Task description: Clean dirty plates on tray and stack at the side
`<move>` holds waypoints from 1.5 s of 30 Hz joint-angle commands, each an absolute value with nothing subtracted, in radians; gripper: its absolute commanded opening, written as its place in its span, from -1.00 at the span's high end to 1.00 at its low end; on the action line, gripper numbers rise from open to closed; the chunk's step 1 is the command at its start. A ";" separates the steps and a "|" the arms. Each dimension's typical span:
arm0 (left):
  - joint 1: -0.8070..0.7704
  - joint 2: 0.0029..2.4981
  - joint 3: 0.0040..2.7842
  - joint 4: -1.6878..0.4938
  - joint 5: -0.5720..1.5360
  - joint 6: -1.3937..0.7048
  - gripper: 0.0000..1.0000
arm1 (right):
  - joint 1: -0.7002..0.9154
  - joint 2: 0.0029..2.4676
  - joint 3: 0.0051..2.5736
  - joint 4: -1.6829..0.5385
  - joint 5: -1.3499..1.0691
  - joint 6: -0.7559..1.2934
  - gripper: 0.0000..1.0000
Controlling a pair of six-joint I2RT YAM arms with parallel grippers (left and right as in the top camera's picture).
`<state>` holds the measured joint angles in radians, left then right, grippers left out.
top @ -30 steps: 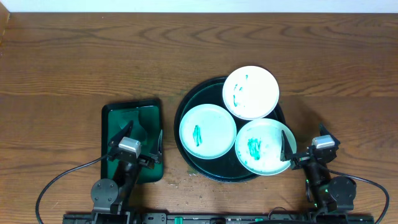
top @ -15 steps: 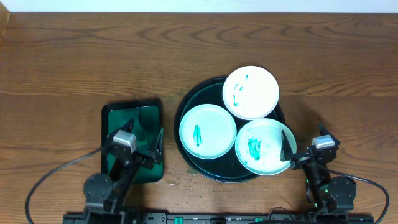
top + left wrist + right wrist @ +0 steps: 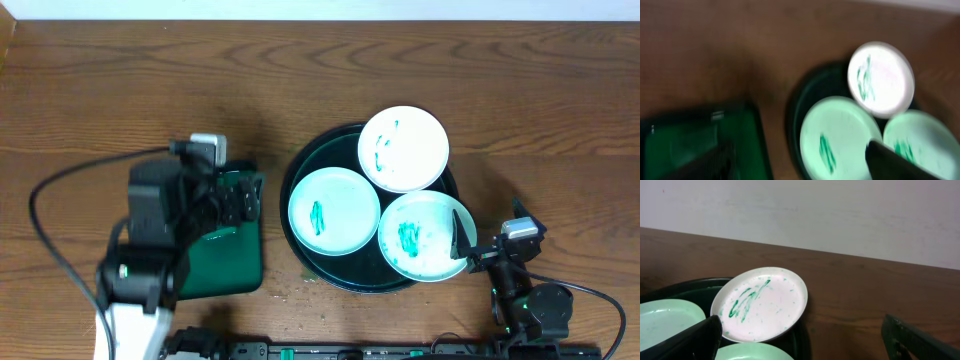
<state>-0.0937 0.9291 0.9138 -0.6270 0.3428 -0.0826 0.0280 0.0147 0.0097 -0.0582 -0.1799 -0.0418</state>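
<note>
Three white plates lie on the round dark tray [image 3: 292,176]. The far plate [image 3: 403,148] has green smears, and the left plate [image 3: 334,211] and right plate [image 3: 423,236] each carry a green mark. My left gripper [image 3: 240,203] is open and empty, raised over the rectangular green tray, left of the round tray. Its blurred wrist view shows its open fingers [image 3: 800,167] and all three plates [image 3: 881,79], [image 3: 840,137], [image 3: 925,140]. My right gripper [image 3: 465,245] is open and empty at the right plate's edge. The right wrist view shows its open fingers [image 3: 802,345] and the smeared far plate [image 3: 760,304].
A rectangular green tray [image 3: 225,265] lies left of the round tray, partly under my left arm; it also shows in the left wrist view [image 3: 685,142]. Bare wooden table [image 3: 120,90] surrounds both trays. Cables trail from both arm bases at the front edge.
My left arm has lifted from its rest at the front and swung back and up over the rectangular tray. The right arm and the plates have not moved.
</note>
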 commanded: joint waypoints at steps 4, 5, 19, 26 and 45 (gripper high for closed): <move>-0.095 1.098 1.083 -0.828 0.353 -0.083 -0.66 | 0.020 0.007 0.006 -0.056 -0.184 -0.058 -0.98; -0.095 1.118 1.090 -0.860 0.350 -0.082 -0.65 | 0.020 0.007 0.006 -0.056 -0.184 -0.058 -0.99; -0.095 1.175 1.090 -0.984 0.356 -0.088 -0.65 | 0.020 0.009 0.006 -0.044 -0.429 0.459 -0.98; -0.095 1.176 1.090 -0.986 0.355 -0.088 -0.65 | 0.020 0.096 0.066 -0.164 -0.656 0.571 -0.99; -0.095 1.176 1.090 -0.960 0.355 -0.088 -0.65 | 0.252 1.291 1.117 -1.008 -0.379 0.072 -0.99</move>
